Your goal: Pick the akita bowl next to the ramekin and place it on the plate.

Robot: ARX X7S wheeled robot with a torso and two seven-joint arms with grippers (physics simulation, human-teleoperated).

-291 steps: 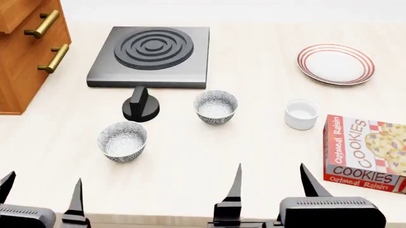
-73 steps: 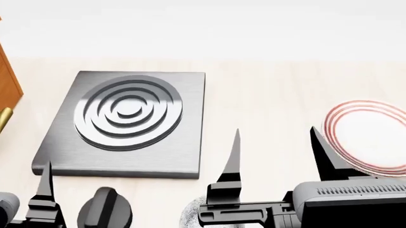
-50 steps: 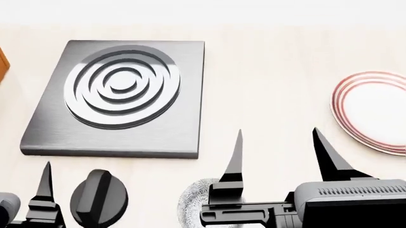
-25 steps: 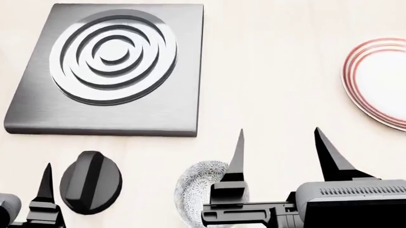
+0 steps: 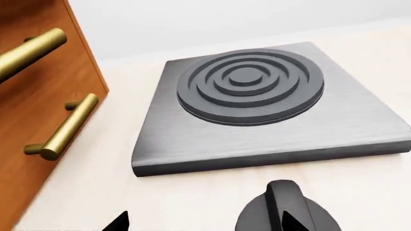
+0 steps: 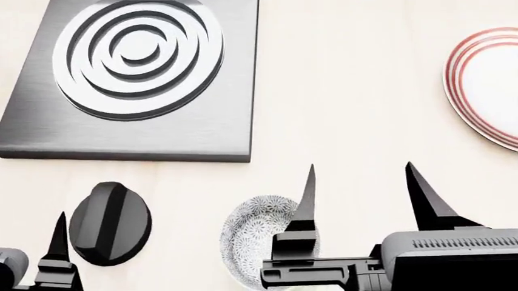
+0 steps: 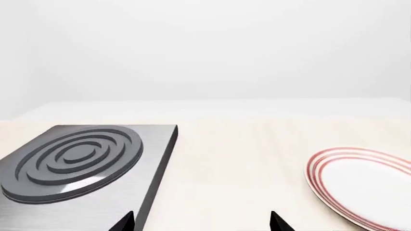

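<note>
The akita bowl [image 6: 251, 233], white with grey floral speckle, sits low in the head view, partly hidden behind the left finger of my right gripper [image 6: 364, 197]. That gripper is open and hovers above and just right of the bowl, holding nothing. The plate [image 6: 494, 79] with red rings lies at the far right, cut by the frame edge; the right wrist view shows the plate [image 7: 359, 185] ahead to the right of the open right gripper [image 7: 202, 222]. My left gripper [image 5: 209, 224] is open and empty near the black knob. The ramekin is out of view.
A grey burner slab [image 6: 137, 79] with concentric rings lies at the back left, also seen as the slab [image 5: 257, 106] and the slab [image 7: 77, 161]. A black knob [image 6: 109, 223] stands left of the bowl. A wooden cabinet [image 5: 38, 96] with brass handles borders the left.
The head view has tilted downward and moved forward: burner and plate slid up the picture, and the bowl and knob rose too. Both grippers stay open.
</note>
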